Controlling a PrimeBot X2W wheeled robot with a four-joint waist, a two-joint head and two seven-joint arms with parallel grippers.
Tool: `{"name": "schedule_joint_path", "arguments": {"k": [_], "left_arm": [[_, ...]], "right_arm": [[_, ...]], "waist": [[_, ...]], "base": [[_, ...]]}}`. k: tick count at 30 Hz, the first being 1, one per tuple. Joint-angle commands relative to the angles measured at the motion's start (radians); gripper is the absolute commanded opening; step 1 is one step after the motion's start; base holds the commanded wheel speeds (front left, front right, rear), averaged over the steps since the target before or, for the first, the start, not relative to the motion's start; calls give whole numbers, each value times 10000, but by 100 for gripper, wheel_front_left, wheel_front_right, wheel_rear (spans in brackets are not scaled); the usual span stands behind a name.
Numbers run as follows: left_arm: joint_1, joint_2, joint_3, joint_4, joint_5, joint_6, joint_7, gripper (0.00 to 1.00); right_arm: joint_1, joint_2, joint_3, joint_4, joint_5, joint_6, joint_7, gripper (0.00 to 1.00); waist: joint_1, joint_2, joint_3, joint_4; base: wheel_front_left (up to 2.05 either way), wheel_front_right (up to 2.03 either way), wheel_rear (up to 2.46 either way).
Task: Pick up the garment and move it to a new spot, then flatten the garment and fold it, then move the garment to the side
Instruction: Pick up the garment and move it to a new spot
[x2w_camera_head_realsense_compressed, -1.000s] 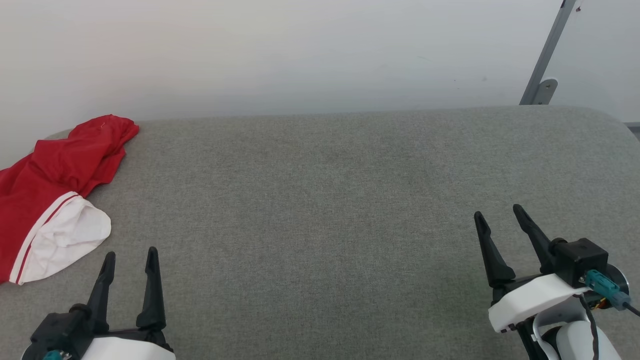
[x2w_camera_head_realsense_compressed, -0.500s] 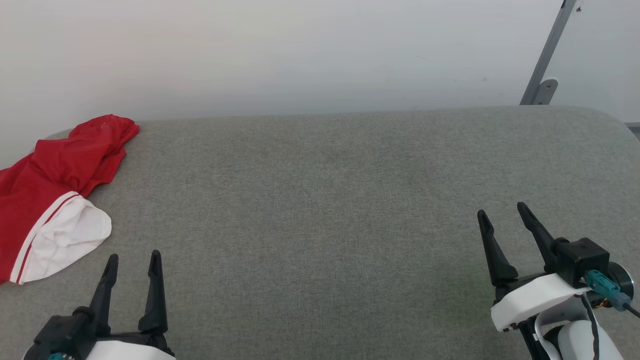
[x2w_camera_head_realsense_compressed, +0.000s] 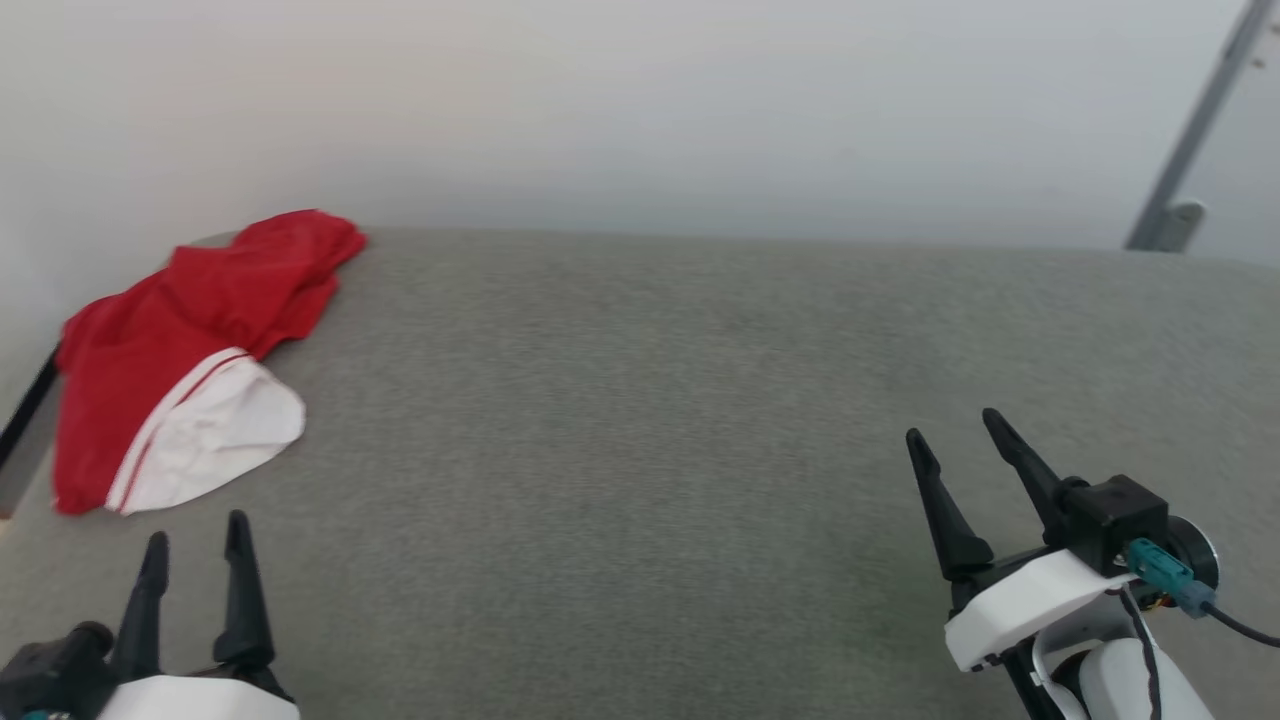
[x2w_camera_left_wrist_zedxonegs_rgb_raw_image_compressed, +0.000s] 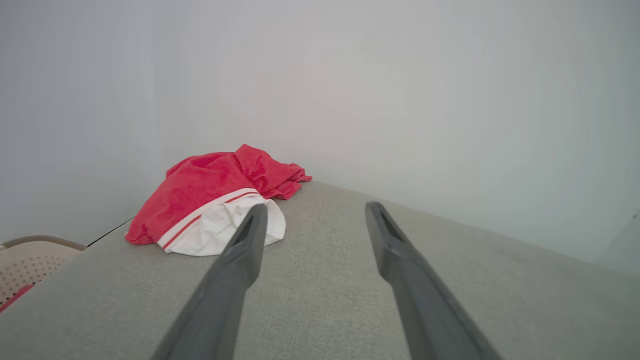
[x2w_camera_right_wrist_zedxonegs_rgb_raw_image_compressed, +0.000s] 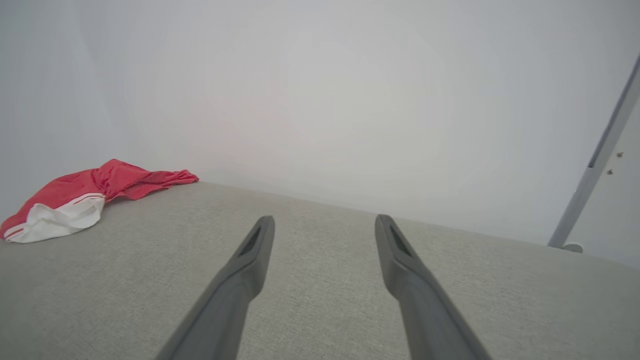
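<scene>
The garment (x2w_camera_head_realsense_compressed: 190, 350), a red T-shirt with a white sleeve edged by a white band and thin red stripe, lies crumpled at the far left of the grey padded table (x2w_camera_head_realsense_compressed: 660, 400). My left gripper (x2w_camera_head_realsense_compressed: 196, 530) stands open at the lower left, just short of the white sleeve, holding nothing. In the left wrist view the garment (x2w_camera_left_wrist_zedxonegs_rgb_raw_image_compressed: 210, 200) lies ahead and left of my left gripper (x2w_camera_left_wrist_zedxonegs_rgb_raw_image_compressed: 312, 210). My right gripper (x2w_camera_head_realsense_compressed: 955, 425) is open at the lower right, far from the garment. The right wrist view shows the garment (x2w_camera_right_wrist_zedxonegs_rgb_raw_image_compressed: 90, 200) at far left, my right gripper (x2w_camera_right_wrist_zedxonegs_rgb_raw_image_compressed: 325, 220) open over bare fabric.
A pale wall rises behind the table. A grey metal post with a bracket (x2w_camera_head_realsense_compressed: 1170, 215) stands at the back right. The table's left edge (x2w_camera_head_realsense_compressed: 25, 440) runs just beside the garment. A beige perforated basket (x2w_camera_left_wrist_zedxonegs_rgb_raw_image_compressed: 30, 260) sits below the table's left side.
The head camera has turned left, so the whole picture shifted right. Both grippers stay open and hold much the same pose; the garment lies as before.
</scene>
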Motion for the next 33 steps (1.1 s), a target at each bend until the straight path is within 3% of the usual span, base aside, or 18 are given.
{"name": "schedule_joint_path", "arguments": {"k": [1,18,33], "left_arm": [[43,85,117,-19,-103,63,73,100],[645,236,605,-257,-478,481,506,100],[-158,291,379,234,-835,356,855,100]], "right_arm": [[-71,-18,126,57,72,0,15,100],[-380,-125,1218,376,559,-1,43,100],[-169,-325,906,306,554,0,99,100]], "waist": [[0,0,-147,517],[0,0,-596,2883],[0,0,-424,3339]], "base": [[0,0,0],[0,0,0],[0,0,0]]}}
